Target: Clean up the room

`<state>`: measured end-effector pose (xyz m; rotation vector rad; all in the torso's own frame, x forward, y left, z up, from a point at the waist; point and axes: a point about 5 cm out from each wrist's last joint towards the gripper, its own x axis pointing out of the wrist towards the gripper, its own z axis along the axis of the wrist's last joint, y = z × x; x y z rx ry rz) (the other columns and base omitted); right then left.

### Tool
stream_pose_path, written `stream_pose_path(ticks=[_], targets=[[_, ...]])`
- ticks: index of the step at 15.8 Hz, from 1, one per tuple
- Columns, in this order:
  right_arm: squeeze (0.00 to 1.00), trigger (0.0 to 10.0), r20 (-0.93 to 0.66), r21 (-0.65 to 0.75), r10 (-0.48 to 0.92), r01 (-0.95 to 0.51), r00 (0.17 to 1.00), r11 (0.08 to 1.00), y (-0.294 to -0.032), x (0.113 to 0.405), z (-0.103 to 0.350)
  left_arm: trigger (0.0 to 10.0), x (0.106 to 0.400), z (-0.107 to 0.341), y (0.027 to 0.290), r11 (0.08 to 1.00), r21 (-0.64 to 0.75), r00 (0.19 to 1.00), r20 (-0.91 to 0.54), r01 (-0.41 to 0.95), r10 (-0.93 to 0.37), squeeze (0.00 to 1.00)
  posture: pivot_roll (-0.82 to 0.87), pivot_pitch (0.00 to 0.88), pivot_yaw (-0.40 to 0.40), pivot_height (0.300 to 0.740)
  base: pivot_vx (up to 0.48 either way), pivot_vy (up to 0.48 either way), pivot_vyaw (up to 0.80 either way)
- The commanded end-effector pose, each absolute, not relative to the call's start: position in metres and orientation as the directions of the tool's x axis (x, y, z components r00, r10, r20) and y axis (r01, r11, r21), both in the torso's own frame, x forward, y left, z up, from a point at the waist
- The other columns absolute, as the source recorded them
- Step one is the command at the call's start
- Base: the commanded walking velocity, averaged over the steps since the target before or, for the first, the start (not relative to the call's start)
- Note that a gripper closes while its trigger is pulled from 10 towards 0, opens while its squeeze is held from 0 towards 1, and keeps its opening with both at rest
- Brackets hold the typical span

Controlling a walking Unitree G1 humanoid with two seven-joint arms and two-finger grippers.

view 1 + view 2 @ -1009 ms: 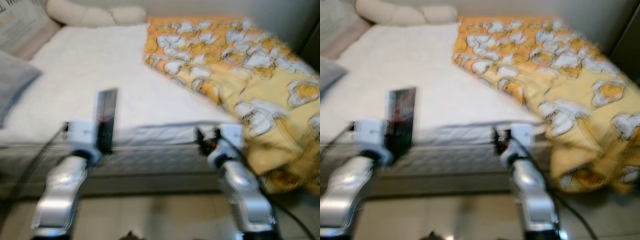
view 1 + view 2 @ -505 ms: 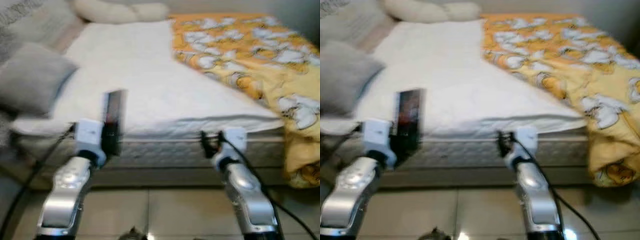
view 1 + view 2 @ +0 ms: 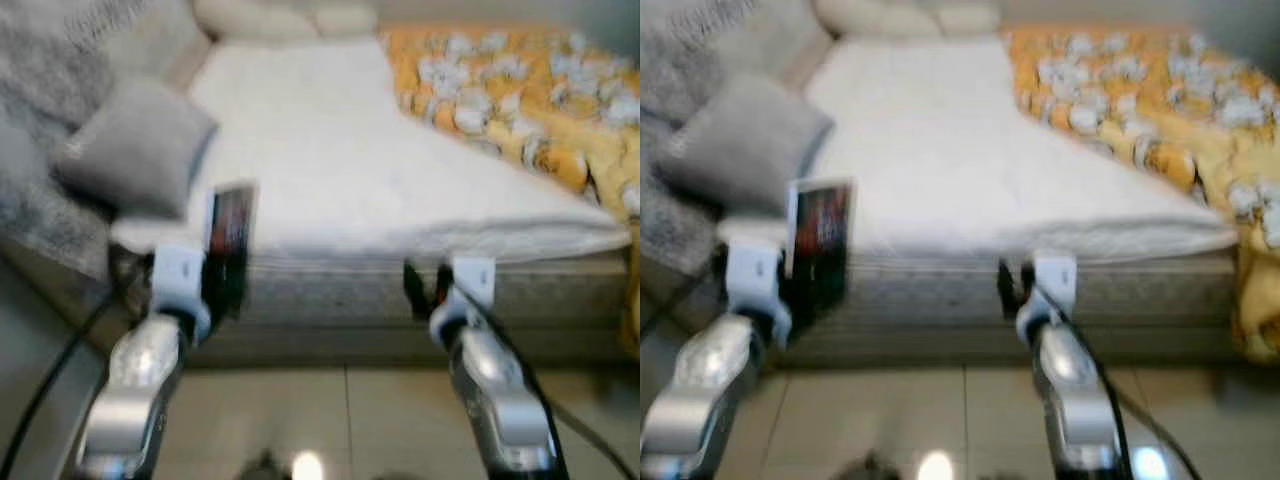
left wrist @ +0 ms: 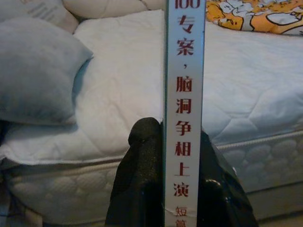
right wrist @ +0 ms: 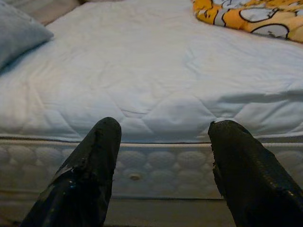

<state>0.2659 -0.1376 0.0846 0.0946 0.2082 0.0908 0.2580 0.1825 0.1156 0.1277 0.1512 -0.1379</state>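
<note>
While I walk the rig left along the bed, both head views are blurred, so I read the details from the wrist cameras

Left gripper (image 4: pixel 182 156): clamped on a book (image 4: pixel 184 94), one black finger (image 4: pixel 142 175) on each cover, spine facing the wrist camera with red Chinese characters down it

Book position: upright, in the air in front of the mattress edge and not touching it; in the head view the book (image 3: pixel 230 225) stands up out of the left gripper (image 3: pixel 222 285), at the left corner of the bed

Why held so: I judge that a grip low on the covers keeps the book from swinging as I walk, and leaves the top free to set down or shelve

Right gripper (image 5: pixel 163 156): fingers spread wide, nothing between them, aimed at the mattress side; I keep it ready as the spare hand

Bed (image 3: pixel 940 150): white quilted mattress cover, bare over most of its top

Quilt (image 3: pixel 520 100): yellow with a white pattern, pushed over to the right half and hanging down the right side

Pillows: a grey pillow (image 4: pixel 33 71) at the left edge, cream ones (image 3: pixel 280 18) at the head

Floor (image 3: pixel 910 410): pale tiles between me and the bed

Task stage: I judge this is carrying, with the book picked up and not yet put away

Risk: a tall thin book gripped only at its base could tip if I turn hard
</note>
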Motion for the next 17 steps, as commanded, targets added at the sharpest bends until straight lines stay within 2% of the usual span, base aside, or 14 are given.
stream_pose_path(ticks=[1, 5, 17], targets=[[0.00, 10.0, -0.175, 0.108, 0.111, -0.093, 0.978, 0.990, -0.1331, 0.2682, 0.0911, 10.0, 0.2622, 0.1300, 0.1892, 0.986, 0.126, 0.991, -0.092, 0.105, -0.094, 0.00, 0.01, 0.000, 0.015, 0.740, 0.000, 0.000, 0.00], [0.00, 10.0, -0.185, 0.109, 0.129, -0.110, 0.974, 0.988, -0.1305, 0.2691, 0.0913, 10.0, 0.2640, 0.1314, 0.1900, 0.986, 0.125, 0.991, -0.087, 0.109, -0.099, 0.00, 0.01, 0.000, 0.012, 0.740, 0.000, 0.000, 0.00], [0.00, 10.0, -0.157, -0.010, 0.132, -0.135, 0.979, 0.991, -0.1272, 0.2747, 0.0935, 10.0, 0.2673, 0.1337, 0.1920, 0.985, 0.133, 0.992, -0.073, 0.111, -0.102, 0.00, 0.02, 0.000, 0.009, 0.740, 0.321, 0.000, 0.00]])
